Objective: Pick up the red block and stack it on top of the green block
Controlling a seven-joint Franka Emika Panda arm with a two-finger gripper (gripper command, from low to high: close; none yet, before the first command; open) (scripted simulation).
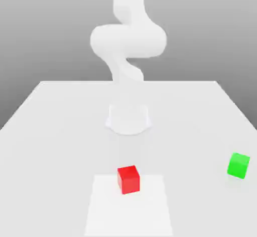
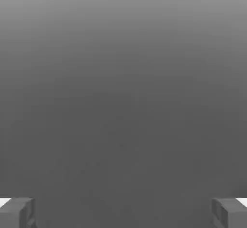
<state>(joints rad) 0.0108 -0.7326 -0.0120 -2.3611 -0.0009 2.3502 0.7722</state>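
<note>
Table (image 1: pixel 60 131) with red block (image 1: pixel 128 179) mid-front, green block (image 1: pixel 238 165) well apart, near edge

The small red cube-shaped block (image 1: pixel 128 179) sits flat on the white worktop (image 1: pixel 60 131), one vertical edge turned slightly toward the exterior view, at the far edge of a paler square patch. The small green cube-shaped block (image 1: pixel 238 165) also rests flat on the worktop, rotated a little, well apart from the red one toward the exterior view's right. Both stand free and untouched. The tool (image 2: pixel 123 212) has its fingers spread wide, neither block between them.
</note>
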